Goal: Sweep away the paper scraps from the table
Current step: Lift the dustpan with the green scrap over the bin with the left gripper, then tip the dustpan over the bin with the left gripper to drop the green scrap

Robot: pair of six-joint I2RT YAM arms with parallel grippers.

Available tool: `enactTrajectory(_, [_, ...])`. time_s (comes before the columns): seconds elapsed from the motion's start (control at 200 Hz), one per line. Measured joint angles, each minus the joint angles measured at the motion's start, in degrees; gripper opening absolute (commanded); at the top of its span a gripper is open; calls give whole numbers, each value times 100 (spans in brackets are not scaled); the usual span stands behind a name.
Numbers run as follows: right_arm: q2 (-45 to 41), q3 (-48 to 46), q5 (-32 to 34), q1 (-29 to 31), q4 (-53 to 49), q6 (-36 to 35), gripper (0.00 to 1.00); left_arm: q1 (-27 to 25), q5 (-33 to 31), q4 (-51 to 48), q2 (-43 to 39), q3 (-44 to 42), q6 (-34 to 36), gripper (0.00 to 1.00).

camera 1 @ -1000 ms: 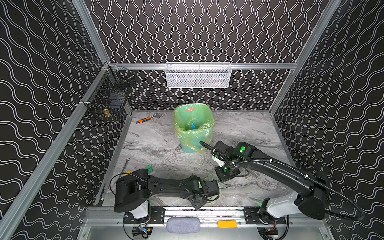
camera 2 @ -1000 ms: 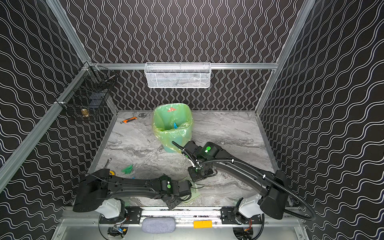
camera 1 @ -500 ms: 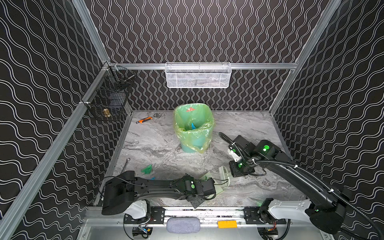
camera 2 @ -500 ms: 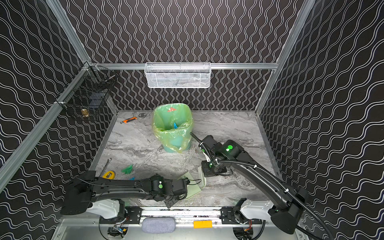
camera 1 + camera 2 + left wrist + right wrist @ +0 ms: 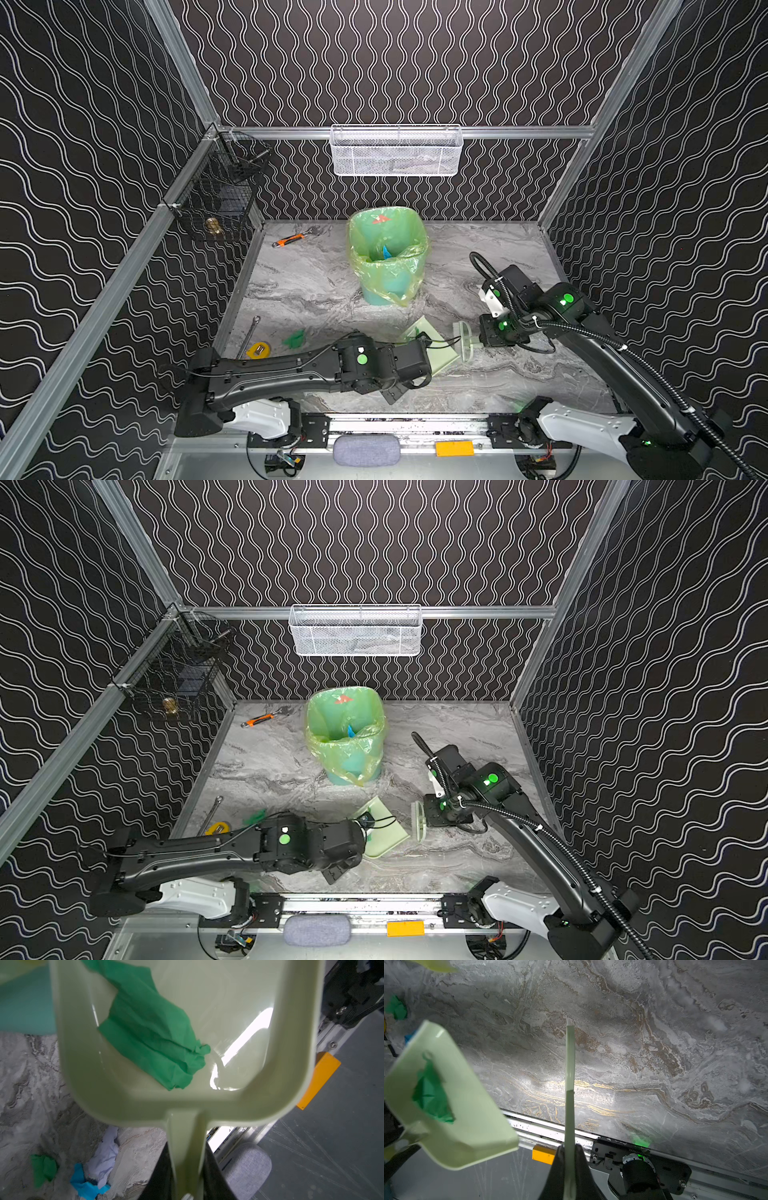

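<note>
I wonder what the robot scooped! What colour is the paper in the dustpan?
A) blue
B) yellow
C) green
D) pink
C: in the left wrist view a crumpled green scrap lies inside the dustpan.

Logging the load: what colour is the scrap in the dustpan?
The scrap is green; the left wrist view shows it best.
</note>
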Motion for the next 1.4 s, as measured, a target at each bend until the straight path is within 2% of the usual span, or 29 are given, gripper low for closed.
enactTrajectory(0.2, [-46,-66,-284,-282,127,-122,0,48,-275,-1091,33,1161,-177,6])
enactTrajectory(0.365, [-52,-94,-474,-496,205,-251,0,518,-352,-1827,55,2037,-195,6])
enactTrajectory(0.611, [0,-52,-682,-752,245,-444,0,2068,-350,-2509,111,3069,365,6])
enactTrajectory(0.891, [26,52,-866,-949,219,-627,0,3775,-236,-2553,358,3458,1279,5])
enactTrajectory(1.031, [7,35,-953,-1093,190,-669,0,4402,-114,-2420,664,3698,1759,5])
enactTrajectory(1.181, [-35,-31,-1019,-1130,44,-741,0,4719,-153,-2323,1180,4159,2253,5])
enactTrajectory(1.401, [-131,-236,-1119,-1158,-92,-745,0,4760,-599,-2337,2076,5066,2898,4])
